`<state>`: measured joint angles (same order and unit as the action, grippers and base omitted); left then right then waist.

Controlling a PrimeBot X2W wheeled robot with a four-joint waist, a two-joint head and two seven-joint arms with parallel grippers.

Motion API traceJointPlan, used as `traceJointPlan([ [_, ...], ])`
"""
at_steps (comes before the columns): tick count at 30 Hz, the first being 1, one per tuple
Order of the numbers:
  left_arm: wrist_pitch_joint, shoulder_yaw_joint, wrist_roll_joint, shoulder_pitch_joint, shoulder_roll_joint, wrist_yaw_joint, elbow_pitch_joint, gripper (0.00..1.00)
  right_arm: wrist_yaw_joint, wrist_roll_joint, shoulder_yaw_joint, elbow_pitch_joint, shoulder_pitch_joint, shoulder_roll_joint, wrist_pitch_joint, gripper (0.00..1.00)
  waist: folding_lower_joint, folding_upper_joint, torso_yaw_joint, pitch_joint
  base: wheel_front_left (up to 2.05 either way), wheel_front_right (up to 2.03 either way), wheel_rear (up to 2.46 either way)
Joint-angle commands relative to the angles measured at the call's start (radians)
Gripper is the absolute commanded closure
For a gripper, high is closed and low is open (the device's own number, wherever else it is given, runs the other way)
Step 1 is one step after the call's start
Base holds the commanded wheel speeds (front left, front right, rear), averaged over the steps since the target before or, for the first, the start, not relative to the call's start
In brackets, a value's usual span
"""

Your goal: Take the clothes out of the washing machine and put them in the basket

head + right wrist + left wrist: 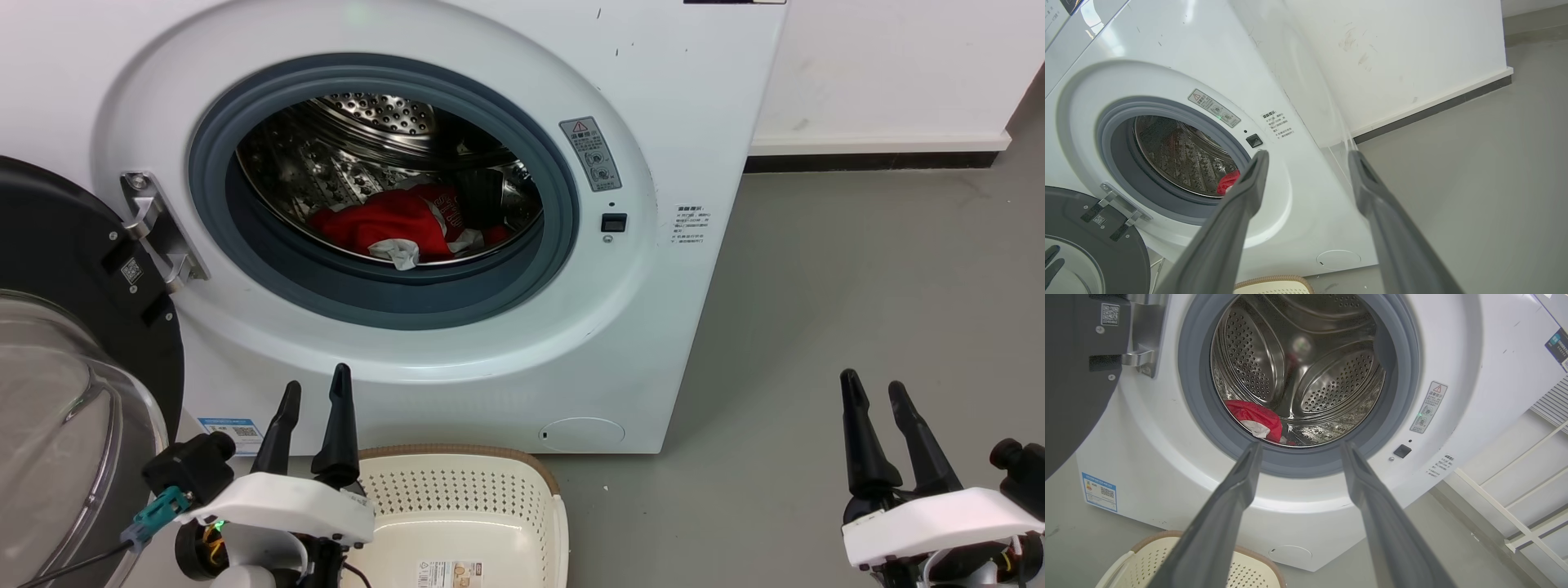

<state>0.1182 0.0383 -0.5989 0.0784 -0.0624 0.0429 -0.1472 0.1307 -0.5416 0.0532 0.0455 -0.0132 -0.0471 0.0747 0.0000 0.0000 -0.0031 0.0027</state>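
My left hand (317,377) sits low in front of the machine, its 2 long dark fingers spread apart with nothing between them. My right hand (872,380) is well off to the side over the grey floor (857,286), also parted and empty.

Just beside the left hand, a cream perforated plastic laundry basket (457,451) with a brown woven-look rim stands at the foot of the large white front-loading washing machine (490,367). No clothes are in it. The soft red garments (392,220), with some white showing, lie heaped at the bottom of the perforated steel drum (367,114), just behind the grey rubber seal (245,269).

The black-framed glass door (49,245) hangs open close to my left arm, so I judge a wide swing on that side could knock it. Reaching in too low could snag a finger on the seal. A shallow pinch might lift only 1 garment, or let the cloth slip over the lip onto the floor beside the basket.
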Motion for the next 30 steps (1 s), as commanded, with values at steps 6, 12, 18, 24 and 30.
traceJointPlan([
  [6, 0.024, 0.014, 0.088, 0.024, -0.016, -0.018, 0.001, 0.00, 0.000, 0.093, -0.005, -0.036, -0.010, -0.005, 0.012, 0.00, 0.0000, 0.0000, -0.001, 0.000, 0.00, 0.00, 0.00],
  [12, 0.040, 0.027, 0.153, 0.024, -0.021, -0.034, -0.002, 0.00, 0.000, 0.162, -0.008, -0.052, -0.021, -0.005, 0.014, 0.00, 0.0000, 0.0000, -0.001, 0.000, 0.00, 0.00, 0.00],
  [18, 0.055, 0.038, 0.212, 0.026, -0.026, -0.046, -0.003, 0.00, 0.000, 0.223, -0.013, -0.064, -0.029, -0.005, 0.015, 0.00, 0.0000, 0.0000, -0.001, -0.001, 0.00, 0.00, 0.00],
  [24, 0.070, 0.046, 0.265, 0.026, -0.029, -0.059, -0.006, 0.00, 0.000, 0.280, -0.016, -0.073, -0.037, -0.005, 0.021, 0.00, 0.0000, 0.0000, -0.001, -0.002, 0.00, 0.00, 0.00],
  [30, 0.083, 0.052, 0.315, 0.025, -0.031, -0.069, -0.012, 0.00, 0.000, 0.336, -0.016, -0.082, -0.045, -0.005, 0.026, 0.00, 0.0000, 0.0000, 0.000, -0.003, 0.00, 0.00, 0.00],
])
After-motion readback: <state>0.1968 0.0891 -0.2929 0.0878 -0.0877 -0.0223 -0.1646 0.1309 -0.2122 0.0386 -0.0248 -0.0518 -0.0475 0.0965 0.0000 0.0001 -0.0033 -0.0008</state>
